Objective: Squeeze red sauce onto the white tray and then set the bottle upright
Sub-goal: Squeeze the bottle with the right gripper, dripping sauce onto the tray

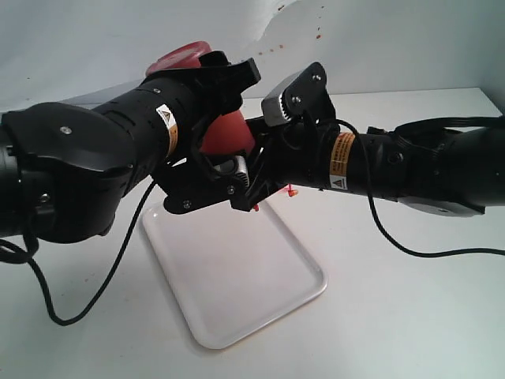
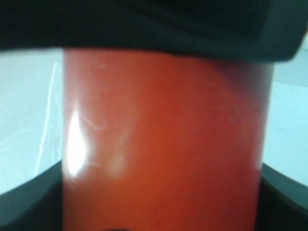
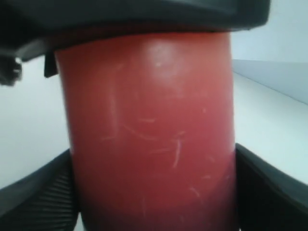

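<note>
Above the far end of the flat white plastic tray (image 1: 237,292), you are clamping the translucent red-orange squeeze bottle (image 1: 229,133) in both the left gripper (image 2: 156,199) and the right gripper (image 3: 154,192), its long axis tilting base-up to the left, cap end down toward the tray.

This looks like a robot lab. Two big black robot arms (image 1: 79,158) reach over a plain white table (image 1: 410,316) in front of a plain white wall (image 1: 394,39). Black cables (image 1: 117,264) hang from the arms, and small yellow warning stickers (image 1: 342,156) sit on them.
</note>
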{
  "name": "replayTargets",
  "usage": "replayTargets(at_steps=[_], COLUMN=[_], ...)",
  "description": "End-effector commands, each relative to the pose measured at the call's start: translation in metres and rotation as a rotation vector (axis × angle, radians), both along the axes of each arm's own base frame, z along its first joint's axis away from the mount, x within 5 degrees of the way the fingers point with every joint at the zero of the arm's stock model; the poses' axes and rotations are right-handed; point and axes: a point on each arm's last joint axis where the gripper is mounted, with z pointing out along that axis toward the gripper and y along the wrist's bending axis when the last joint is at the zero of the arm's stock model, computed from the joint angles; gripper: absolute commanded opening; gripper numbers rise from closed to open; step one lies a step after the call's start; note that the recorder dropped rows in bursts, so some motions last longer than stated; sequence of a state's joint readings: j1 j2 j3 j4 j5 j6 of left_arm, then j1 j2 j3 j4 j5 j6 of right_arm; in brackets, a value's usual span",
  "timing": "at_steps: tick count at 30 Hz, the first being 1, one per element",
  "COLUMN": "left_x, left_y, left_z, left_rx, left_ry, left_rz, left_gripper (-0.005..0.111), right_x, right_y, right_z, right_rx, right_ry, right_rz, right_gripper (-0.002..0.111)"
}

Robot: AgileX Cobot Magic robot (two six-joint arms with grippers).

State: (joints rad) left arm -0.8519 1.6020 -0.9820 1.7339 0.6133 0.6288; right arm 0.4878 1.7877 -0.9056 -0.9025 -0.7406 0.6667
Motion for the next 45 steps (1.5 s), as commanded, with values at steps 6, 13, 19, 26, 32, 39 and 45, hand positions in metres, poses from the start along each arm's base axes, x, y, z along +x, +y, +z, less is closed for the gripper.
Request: replayTargets(at_steps=[6,13,19,26,32,39,45], left_x=[0.0025,0.0027,0.0028,0.0028,0.0028,0.0028,0.0027], left_y=[-0.0039,-0.0034,-0.003,-0.003,-0.003,-0.0032,-0.0033], left_z=[-0.0078,-0.0075,-0.0073,-0.0073,-0.0073,-0.0074,-0.0075], left_rx=[0.062,0.062,0.062,0.064,0.064,0.063,0.062], left_ry=[-0.011,-0.014,-0.016,-0.016,-0.016,-0.015,-0.014], left_rz=[0.002,0.009,0.012,0.012,0.012,0.011,0.009], left_gripper=[0.0,0.0,0.0,0.0,0.0,0.0,0.0], right_x=[0.0037,0.0035,0.0035,0.0042,0.0045,0.0013,0.0011], right_y=[0.0012,0.0014,0.0014,0.0006,0.0003,0.0027,0.0027], right_z=[0.0115,0.0118,0.0118,0.0104,0.0098,0.0119,0.0118], right_rx=[0.025,0.028,0.027,0.011,0.005,0.02,0.02], right_ry=[-0.074,-0.076,-0.078,-0.071,-0.069,-0.094,-0.092], right_rz=[-0.02,-0.018,-0.017,-0.027,-0.031,0.015,0.017], right_gripper=[0.0,0.0,0.0,0.047,0.103,0.092,0.001])
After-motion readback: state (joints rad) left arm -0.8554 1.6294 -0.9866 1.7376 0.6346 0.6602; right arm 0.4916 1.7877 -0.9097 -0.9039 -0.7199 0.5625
